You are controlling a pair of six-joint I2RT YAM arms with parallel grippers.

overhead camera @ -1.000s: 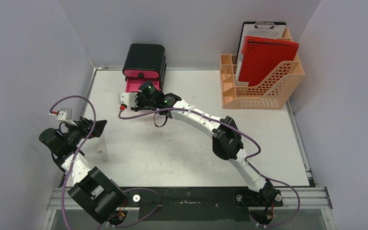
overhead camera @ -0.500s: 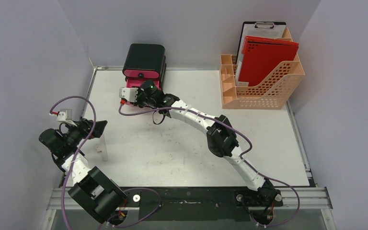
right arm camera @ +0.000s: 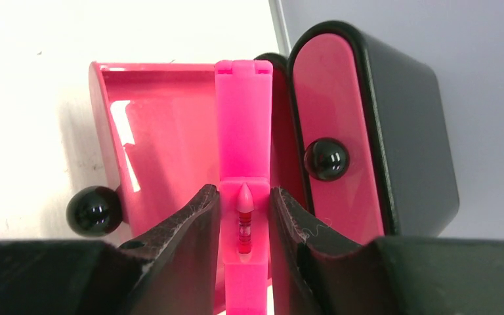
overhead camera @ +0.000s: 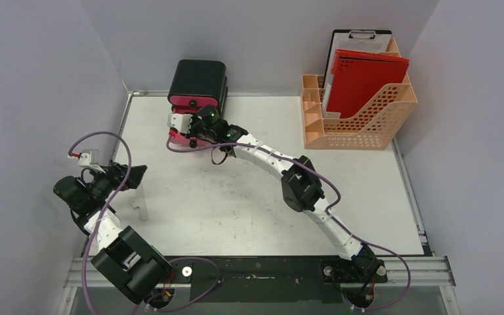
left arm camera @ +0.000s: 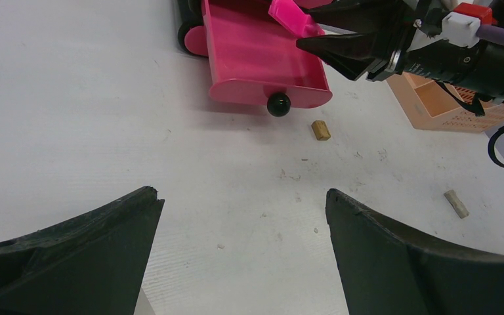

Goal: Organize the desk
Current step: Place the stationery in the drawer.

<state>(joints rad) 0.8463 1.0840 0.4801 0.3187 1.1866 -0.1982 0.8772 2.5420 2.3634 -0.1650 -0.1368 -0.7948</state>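
Note:
The white desk (overhead camera: 249, 197) carries a black drawer box (overhead camera: 198, 82) at the back. Its lower pink drawer (right arm camera: 164, 138) is pulled out, with a black knob (left arm camera: 278, 104) on its front. My right gripper (right arm camera: 244, 197) is shut on a long pink plastic item (right arm camera: 243, 131) that has a slot with a pointed insert. It holds the item over the open drawer (left arm camera: 249, 59). In the top view the right gripper (overhead camera: 187, 131) is just in front of the box. My left gripper (left arm camera: 243, 197) hovers open over bare desk at the left (overhead camera: 134, 174), holding nothing.
An orange perforated rack (overhead camera: 357, 125) at the back right holds a red folder (overhead camera: 364, 75) and a clipboard. Two small wooden bits (left arm camera: 320, 130) (left arm camera: 456, 203) lie on the desk in front of the drawer. A pale flat piece (overhead camera: 142, 203) lies beside the left gripper.
My right gripper has carried the pink item backward toward the drawer box, now over the open drawer. The left arm has not moved.

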